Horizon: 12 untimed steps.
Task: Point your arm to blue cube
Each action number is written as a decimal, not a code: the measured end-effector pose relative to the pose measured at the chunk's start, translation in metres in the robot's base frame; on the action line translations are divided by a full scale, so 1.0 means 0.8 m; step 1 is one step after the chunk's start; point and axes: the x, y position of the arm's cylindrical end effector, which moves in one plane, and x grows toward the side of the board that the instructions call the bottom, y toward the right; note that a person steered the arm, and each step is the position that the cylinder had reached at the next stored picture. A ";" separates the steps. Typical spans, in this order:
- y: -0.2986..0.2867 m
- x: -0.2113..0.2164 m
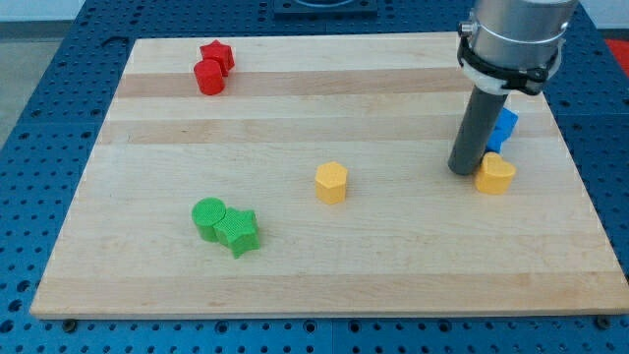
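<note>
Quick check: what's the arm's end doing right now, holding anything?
No pincer: my tip holds nothing, resting on the board beside the yellow block, just below the blue cube.

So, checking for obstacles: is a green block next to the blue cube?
No, a yellow heart block sits beside the blue cube; the green blocks lie far left.

A: How many views? From where?
B: 1 camera, raised beyond the wooden board's (295, 118) bottom edge, angled down, moderately near.
A: Coverage?
B: Nearly all the board, plus blue pegboard (59, 88) at the margins.
</note>
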 end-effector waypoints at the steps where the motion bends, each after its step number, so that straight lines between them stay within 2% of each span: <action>1: 0.000 -0.016; 2: 0.000 -0.021; 3: 0.002 -0.101; 4: 0.005 -0.125; 6: 0.118 -0.130; 7: 0.130 -0.130; 9: 0.132 -0.096; 12: 0.102 -0.101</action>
